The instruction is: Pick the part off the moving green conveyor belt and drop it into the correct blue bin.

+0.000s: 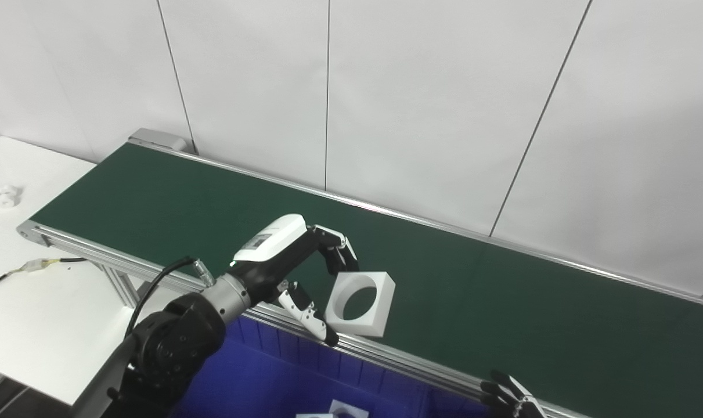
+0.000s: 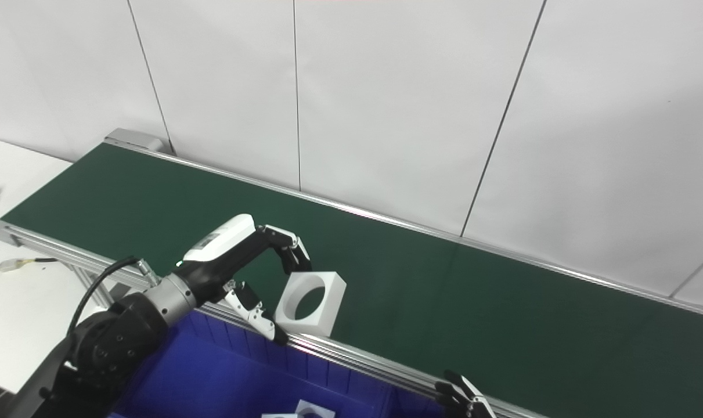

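My left hand, black and white with jointed fingers, is closed on a white square plastic block with a large round hole through it. The fingers hook over the block's upper left corner and the thumb presses in at its lower left side. The block stands tilted on edge, low over the near side of the dark green conveyor belt, its lower edge just beside the belt's silver aluminium near rail; I cannot tell if it is fully clear of the belt.

Just beyond that rail, nearer to me, sits the deep blue plastic bin, with two similar white holed parts visible on its floor. I judge this to be the right bin.

To do this step well, I should lift the block clear of the rail before drawing it towards me, keeping the pinch firm since it holds only one corner. I should let go only once the block hangs fully over the bin.

My right hand shows only dark fingertips at the bottom edge, spread apart and holding nothing I can see. A white worktop lies to the left.
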You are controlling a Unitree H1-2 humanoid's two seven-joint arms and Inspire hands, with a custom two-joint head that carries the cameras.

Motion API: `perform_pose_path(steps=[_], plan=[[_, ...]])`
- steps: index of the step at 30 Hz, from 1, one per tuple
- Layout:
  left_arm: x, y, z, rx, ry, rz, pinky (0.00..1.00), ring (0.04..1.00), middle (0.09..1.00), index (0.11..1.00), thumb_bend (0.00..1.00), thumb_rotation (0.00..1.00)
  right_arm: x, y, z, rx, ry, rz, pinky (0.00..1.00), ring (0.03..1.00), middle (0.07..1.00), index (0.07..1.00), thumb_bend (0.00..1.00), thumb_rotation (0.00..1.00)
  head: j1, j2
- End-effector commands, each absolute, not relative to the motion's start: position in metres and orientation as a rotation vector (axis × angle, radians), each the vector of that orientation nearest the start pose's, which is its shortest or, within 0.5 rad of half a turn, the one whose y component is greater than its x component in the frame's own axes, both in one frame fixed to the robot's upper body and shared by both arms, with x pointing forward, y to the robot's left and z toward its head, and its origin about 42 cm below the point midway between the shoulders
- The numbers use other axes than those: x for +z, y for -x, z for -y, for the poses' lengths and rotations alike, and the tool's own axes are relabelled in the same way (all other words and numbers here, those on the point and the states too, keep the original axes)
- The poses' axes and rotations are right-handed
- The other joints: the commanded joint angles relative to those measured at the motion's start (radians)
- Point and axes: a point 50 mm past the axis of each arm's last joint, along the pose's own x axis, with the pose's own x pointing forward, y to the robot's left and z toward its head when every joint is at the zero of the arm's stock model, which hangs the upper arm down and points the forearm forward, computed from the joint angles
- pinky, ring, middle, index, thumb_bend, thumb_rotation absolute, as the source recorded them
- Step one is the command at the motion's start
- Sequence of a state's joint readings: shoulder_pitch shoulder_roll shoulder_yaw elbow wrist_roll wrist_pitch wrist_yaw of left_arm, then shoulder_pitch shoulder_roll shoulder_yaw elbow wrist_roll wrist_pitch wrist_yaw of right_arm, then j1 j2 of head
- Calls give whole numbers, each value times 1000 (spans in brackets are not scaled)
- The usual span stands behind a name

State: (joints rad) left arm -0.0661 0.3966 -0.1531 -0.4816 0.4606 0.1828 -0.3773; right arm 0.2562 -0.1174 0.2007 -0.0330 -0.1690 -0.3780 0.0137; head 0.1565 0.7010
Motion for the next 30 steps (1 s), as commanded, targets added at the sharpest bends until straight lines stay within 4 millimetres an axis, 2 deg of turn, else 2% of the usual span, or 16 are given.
perform_pose_path(steps=[1, 5, 10, 17, 19, 22, 25, 30], plan=[[226, -267, -244, -400, -867, 253, 707, 558, 466, 500, 524, 0, 78, -191, 199, 224, 206, 192, 699, 731, 765, 826, 608, 475, -9, 7], [220, -260, -244, -412, -862, 242, 698, 575, 471, 497, 524, 0, 79, -192, 197, 225, 197, 199, 697, 732, 760, 822, 603, 468, -32, 25], [213, -254, -248, -425, -857, 238, 732, 527, 483, 487, 525, 0, 80, -193, 191, 223, 199, 202, 689, 723, 752, 820, 595, 453, -67, 48], [202, -247, -253, -453, -827, 196, 584, 523, 494, 480, 523, 0, 83, -195, 184, 217, 198, 198, 699, 731, 750, 816, 622, 489, -109, 90], [197, -245, -254, -460, -821, 179, 632, 529, 492, 482, 523, 0, 85, -196, 182, 218, 203, 199, 706, 732, 751, 819, 616, 490, -111, 98], [190, -244, -255, -471, -825, 158, 631, 528, 478, 488, 524, 0, 87, -196, 180, 218, 206, 202, 707, 728, 753, 820, 604, 483, -113, 113], [184, -243, -256, -479, -827, 138, 677, 523, 468, 494, 525, 0, 89, -197, 178, 215, 198, 204, 706, 727, 753, 820, 611, 487, -116, 123], [172, -244, -261, -492, -822, 89, 670, 544, 471, 493, 525, 0, 92, -197, 174, 209, 192, 205, 706, 723, 747, 816, 624, 489, -125, 147]])
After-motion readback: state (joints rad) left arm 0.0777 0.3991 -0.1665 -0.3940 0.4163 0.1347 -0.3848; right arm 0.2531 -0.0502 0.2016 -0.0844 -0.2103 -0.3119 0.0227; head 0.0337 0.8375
